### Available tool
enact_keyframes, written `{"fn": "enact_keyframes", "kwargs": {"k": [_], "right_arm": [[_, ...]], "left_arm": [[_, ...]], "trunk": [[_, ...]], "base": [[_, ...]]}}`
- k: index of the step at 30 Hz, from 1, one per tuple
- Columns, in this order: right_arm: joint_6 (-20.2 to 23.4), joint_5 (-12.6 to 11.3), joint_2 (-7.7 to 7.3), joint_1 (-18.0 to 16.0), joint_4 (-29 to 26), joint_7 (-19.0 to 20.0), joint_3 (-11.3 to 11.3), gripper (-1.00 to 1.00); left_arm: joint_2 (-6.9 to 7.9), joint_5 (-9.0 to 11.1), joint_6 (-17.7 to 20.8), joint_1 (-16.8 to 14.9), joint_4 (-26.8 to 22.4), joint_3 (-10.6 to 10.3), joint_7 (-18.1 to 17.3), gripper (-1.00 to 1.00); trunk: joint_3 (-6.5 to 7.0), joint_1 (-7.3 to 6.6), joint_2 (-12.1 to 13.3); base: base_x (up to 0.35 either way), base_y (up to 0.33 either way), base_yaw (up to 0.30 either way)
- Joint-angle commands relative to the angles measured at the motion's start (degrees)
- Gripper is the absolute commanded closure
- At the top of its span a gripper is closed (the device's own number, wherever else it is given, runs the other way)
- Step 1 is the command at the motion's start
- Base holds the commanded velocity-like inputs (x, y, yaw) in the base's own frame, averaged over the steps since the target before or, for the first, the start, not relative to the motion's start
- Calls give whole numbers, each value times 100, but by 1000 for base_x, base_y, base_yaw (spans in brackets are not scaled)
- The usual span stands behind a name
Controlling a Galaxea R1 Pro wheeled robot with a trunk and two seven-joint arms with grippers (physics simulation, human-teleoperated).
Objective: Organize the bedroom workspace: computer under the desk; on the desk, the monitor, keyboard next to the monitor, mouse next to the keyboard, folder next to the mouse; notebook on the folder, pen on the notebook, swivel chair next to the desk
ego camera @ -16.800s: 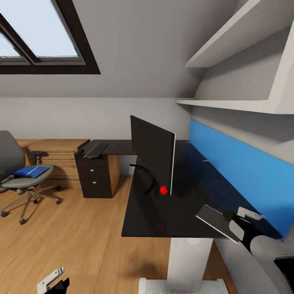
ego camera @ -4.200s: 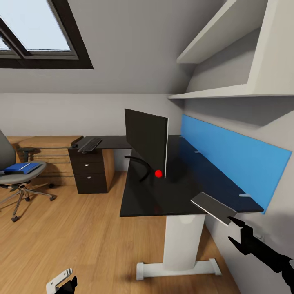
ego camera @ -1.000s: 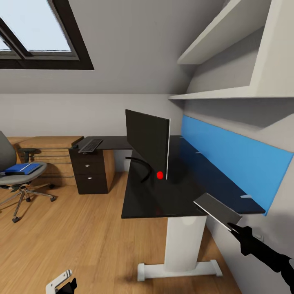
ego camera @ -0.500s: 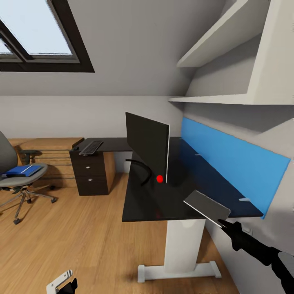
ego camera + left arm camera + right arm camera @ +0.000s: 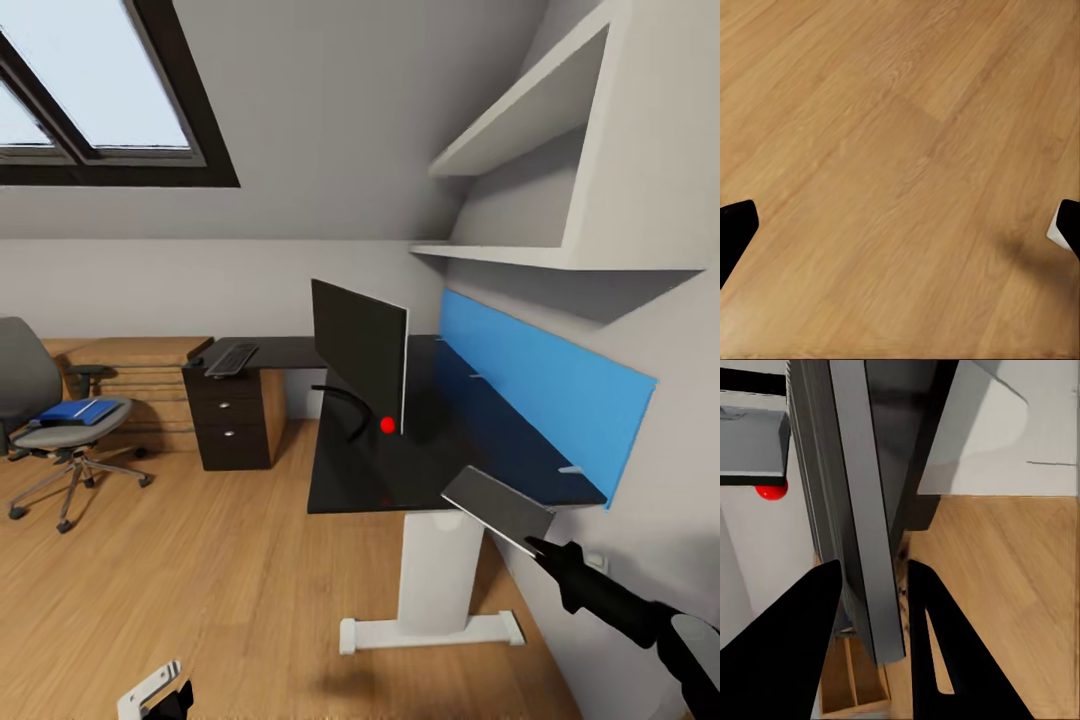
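My right gripper [image 5: 541, 546] is shut on the notebook [image 5: 497, 508], a dark flat rectangle with a pale edge, held tilted at the near right corner of the black desk [image 5: 400, 470]. The right wrist view shows the notebook [image 5: 862, 532] clamped edge-on between the black fingers [image 5: 795, 645]. The monitor [image 5: 358, 352] stands on the desk. Keyboard [image 5: 231, 358] and small dark mouse [image 5: 197, 360] lie on the far wing above the drawers. The blue folder [image 5: 75, 411] rests on the swivel chair [image 5: 30, 385] at the left. My left gripper [image 5: 152, 694] hangs open low over the floor [image 5: 900, 180].
A blue wall panel [image 5: 535, 385] runs behind the desk, with white shelves [image 5: 520, 255] above it. The desk's white leg [image 5: 435, 580] stands close in front of me. A light-wood drawer chest [image 5: 140, 365] sits behind the chair. A grey box with a red dot [image 5: 750, 446] shows past the notebook.
The head view has shifted, so the room sits differently in frame. My right gripper has carried the notebook a little left, toward the desk's near corner. The left arm has not moved.
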Motion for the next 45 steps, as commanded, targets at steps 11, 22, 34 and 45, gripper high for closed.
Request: {"fn": "enact_keyframes", "kwargs": {"k": [11, 22, 34, 45], "right_arm": [[31, -29, 34, -4, -383, -9, 570, 100], [-137, 1087, 1187, -6, -876, -75, 1103, 100], [-2617, 2563, 2914, -102, -544, -302, 1122, 100], [-2649, 2453, 2863, -94, -656, -269, 1086, 100]], "left_arm": [[8, 56, -60, -2, -6, -36, 42, -100], [11, 53, -65, -6, 25, -37, 56, -100], [-90, -141, -77, -4, 386, -69, 38, -100], [-587, -1657, -98, -6, 398, -40, 43, -100]], "trunk": [[66, -92, 158], [66, -92, 158], [66, -92, 158], [66, -92, 158]], "base": [[-78, 0, 7], [29, 67, 240], [144, 290, 182], [157, 309, 4]]}}
